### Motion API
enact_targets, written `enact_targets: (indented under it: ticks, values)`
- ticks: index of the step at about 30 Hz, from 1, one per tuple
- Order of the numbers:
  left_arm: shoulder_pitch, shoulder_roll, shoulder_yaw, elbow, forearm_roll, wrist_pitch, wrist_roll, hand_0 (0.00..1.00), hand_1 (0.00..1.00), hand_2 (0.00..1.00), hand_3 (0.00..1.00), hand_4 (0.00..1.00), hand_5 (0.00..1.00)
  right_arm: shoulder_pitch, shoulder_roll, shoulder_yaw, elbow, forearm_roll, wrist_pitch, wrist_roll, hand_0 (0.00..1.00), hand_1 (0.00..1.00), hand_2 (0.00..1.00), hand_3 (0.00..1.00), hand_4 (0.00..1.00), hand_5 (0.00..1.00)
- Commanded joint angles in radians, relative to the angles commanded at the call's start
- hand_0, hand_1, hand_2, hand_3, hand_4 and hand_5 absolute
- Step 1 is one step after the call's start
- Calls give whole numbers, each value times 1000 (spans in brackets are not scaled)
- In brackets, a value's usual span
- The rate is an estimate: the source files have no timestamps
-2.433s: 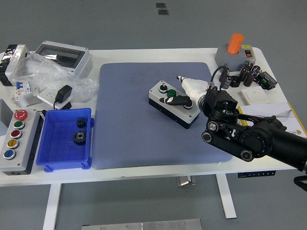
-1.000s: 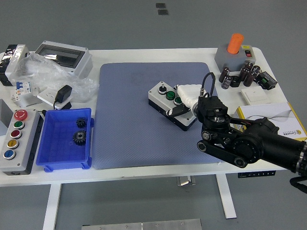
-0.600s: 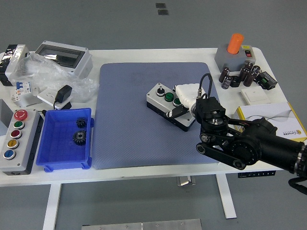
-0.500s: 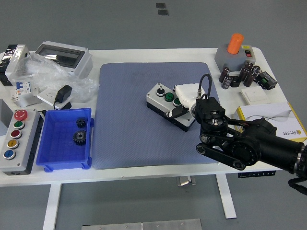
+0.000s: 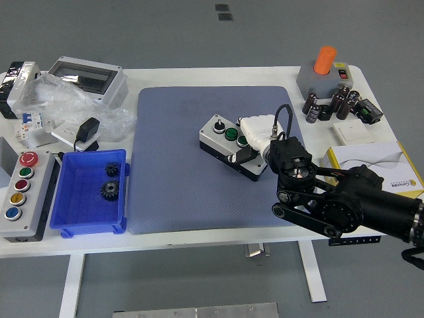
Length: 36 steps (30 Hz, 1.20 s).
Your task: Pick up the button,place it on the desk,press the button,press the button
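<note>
A small grey button box [image 5: 220, 135] with a black knob and green buttons on top lies at an angle on the blue mat [image 5: 172, 165], right of the mat's middle. My right hand [image 5: 254, 143] comes in from the lower right and covers the box's right end. Its white knuckle part [image 5: 256, 128] rests over the box's top, and a black finger [image 5: 239, 156] lies against the near side. The hand looks shut on the box. The box's right end is hidden under the hand. My left arm does not show.
A blue bin [image 5: 73, 199] with black gears stands at the mat's left, beside a grey panel [image 5: 34, 196] of coloured buttons. A grey box with an orange knob [image 5: 322, 69], dark capacitors [image 5: 331, 106] and a booklet [image 5: 371, 159] sit right. Crumpled plastic [image 5: 66, 99] lies back left.
The button box has slid a little to the left along the mat together with my right hand. The black finger has moved from the box's top to its near side.
</note>
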Motion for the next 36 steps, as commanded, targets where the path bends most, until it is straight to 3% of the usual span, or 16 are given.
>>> enact_targets:
  ticks: [1,2,7,10,17,24,26,27,36]
  values:
    - [0,0,0,0,-1,0,0,640,625,587,569,420,2,0,-2,-1,7,-1,-6,0,226,339,328,398,492,63]
    - [0,0,0,0,-1,0,0,640,624,587,569,419,2,0,-5,-1,17,-3,-13,0,233,343,326,406,473,2]
    - [2,-1,3,0,-6,2,-2,640,624,587,569,419,2,6,-24,-9,72,-29,-38,34,233,343,326,406,473,2]
    - [2,-2,3,1,-7,3,-2,639,624,587,570,420,2,13,-37,-21,115,-71,-42,86,265,359,335,420,453,2]
    - [3,-1,0,1,-7,5,-1,640,625,587,570,421,2,37,-62,-61,209,-193,3,266,269,369,334,418,447,2]
    - [3,-2,-6,1,0,5,2,639,623,587,570,420,2,41,-57,-72,175,-199,3,378,276,377,335,418,434,2]
    - [3,-2,-7,1,0,5,2,639,623,587,570,420,2,42,-54,-73,155,-195,-3,392,276,377,335,418,434,2]
    - [3,-2,-8,0,2,5,3,639,625,587,570,421,2,43,-52,-73,145,-193,-6,398,291,382,345,428,343,2]
    - [1,-1,-9,0,5,5,4,639,625,587,570,420,2,49,-37,-72,52,-196,-17,435,298,402,346,427,330,2]
